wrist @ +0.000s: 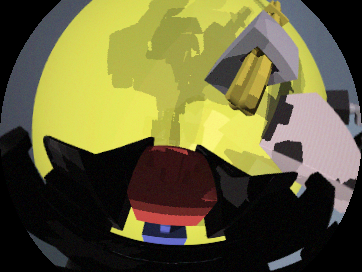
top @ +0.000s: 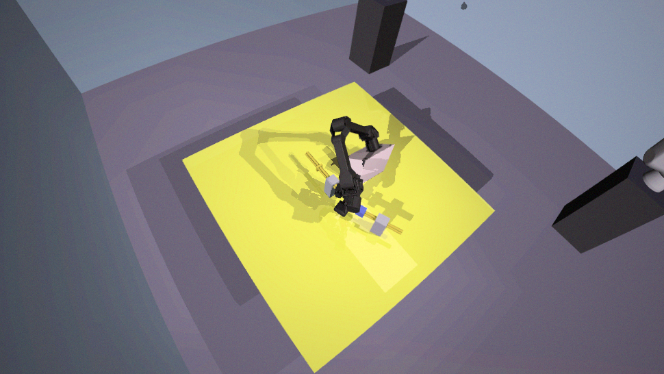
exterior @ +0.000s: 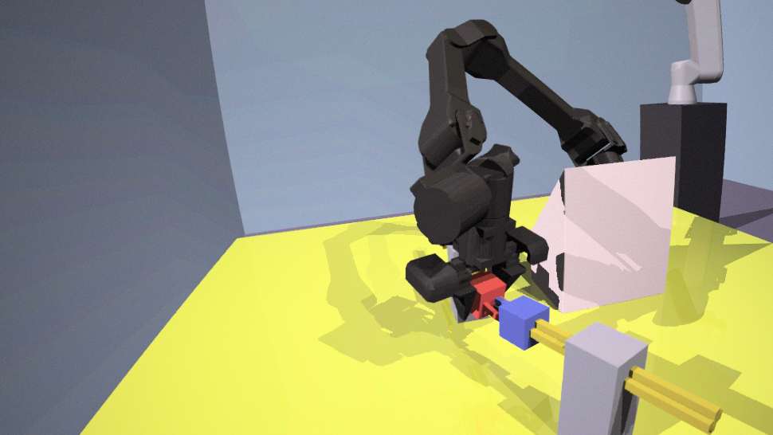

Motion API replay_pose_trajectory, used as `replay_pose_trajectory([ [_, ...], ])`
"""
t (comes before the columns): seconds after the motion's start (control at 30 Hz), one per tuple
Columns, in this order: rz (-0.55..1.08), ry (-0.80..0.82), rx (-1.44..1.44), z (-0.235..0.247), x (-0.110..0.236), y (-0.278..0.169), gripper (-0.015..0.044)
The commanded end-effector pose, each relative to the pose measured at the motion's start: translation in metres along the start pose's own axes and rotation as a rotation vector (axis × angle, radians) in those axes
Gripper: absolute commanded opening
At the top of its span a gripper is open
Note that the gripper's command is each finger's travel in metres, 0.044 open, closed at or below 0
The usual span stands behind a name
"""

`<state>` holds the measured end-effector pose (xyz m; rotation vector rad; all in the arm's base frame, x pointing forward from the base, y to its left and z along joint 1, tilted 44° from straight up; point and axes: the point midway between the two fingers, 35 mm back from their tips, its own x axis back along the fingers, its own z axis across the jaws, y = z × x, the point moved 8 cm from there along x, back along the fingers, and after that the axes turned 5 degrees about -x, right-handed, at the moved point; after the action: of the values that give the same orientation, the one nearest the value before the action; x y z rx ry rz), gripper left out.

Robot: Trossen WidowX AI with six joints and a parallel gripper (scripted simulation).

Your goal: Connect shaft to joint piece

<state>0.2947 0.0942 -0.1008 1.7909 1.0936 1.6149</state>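
Nearest in the exterior view, a grey block (exterior: 599, 378) stands on the yellow mat (exterior: 259, 346) with a yellow shaft (exterior: 670, 397) running through it to a blue cube (exterior: 522, 320), and hinged to that cube's far side is the red joint piece (exterior: 485, 294). The black gripper (exterior: 483, 295) comes down from above with its jaws partly closed and clamped on the red joint piece, 1 dark finger (wrist: 93, 184) on each side in the wrist view. Beyond it, the second grey block (wrist: 256, 55) carries the second yellow shaft (wrist: 249, 82), well apart from the joint piece, with a pale pink wedge (exterior: 614, 232) just beside the arm and 2 dark pillars (top: 376, 32) standing off the mat farther back.
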Motion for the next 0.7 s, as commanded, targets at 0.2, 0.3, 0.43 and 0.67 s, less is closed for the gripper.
replay_pose_trajectory([
  [0.2,0.0,0.0,0.0,0.0,0.0,0.0,0.0016],
  [0.3,0.0,0.0,0.0,0.0,0.0,0.0,0.0],
  [0.43,0.007,-0.003,-0.011,-0.0004,-0.0004,0.0005,0.0],
  [0.67,0.068,-0.025,-0.116,-0.0037,-0.0034,0.0058,0.0],
])
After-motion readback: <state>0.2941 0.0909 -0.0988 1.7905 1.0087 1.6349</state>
